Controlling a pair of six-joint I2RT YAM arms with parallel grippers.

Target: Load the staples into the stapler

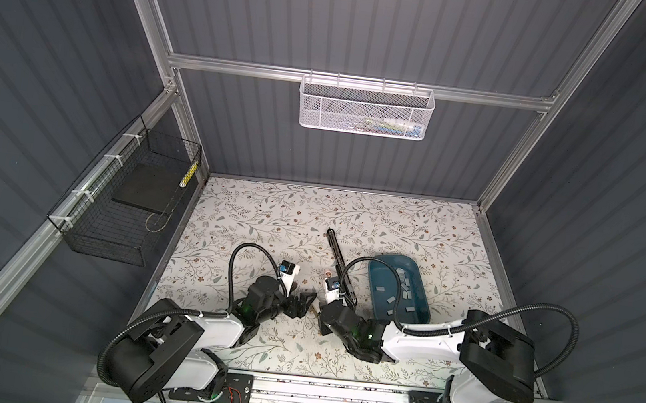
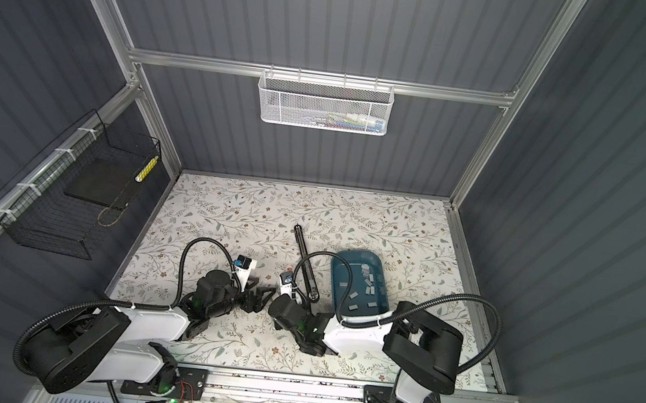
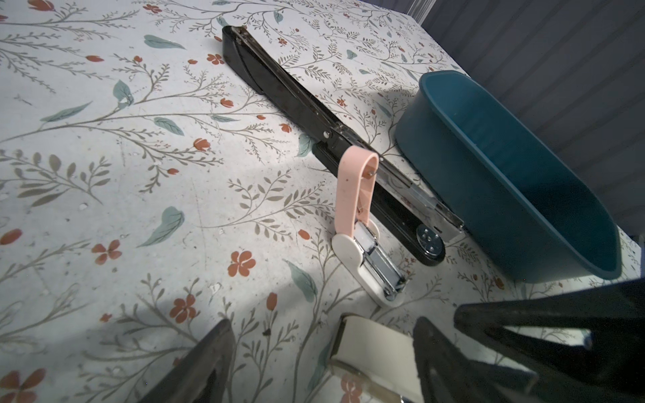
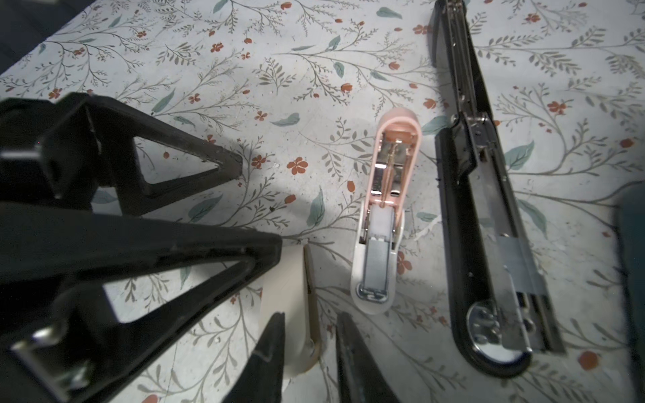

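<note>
Several grey staples (image 1: 406, 282) (image 2: 368, 277) lie loose in a blue tray (image 1: 372, 284) (image 3: 506, 195). A long black stapler (image 1: 338, 254) (image 4: 464, 195) lies folded open beside the tray, with a grey strip in its channel. A small pink and white stapler (image 3: 356, 195) (image 4: 380, 223) stands open, also holding a grey strip. My right gripper (image 4: 311, 315) is partly open over a small cream stapler (image 4: 291, 296) (image 3: 373, 349). From the opposite side, my left gripper (image 3: 321, 326) (image 4: 256, 206) stands open around that cream stapler, one finger touching it.
A white mesh basket (image 1: 366, 109) hangs on the back rail. A black wire basket (image 1: 123, 207) is fixed to the left wall. The two arms meet nose to nose near the table's front middle, close to the tray's left wall.
</note>
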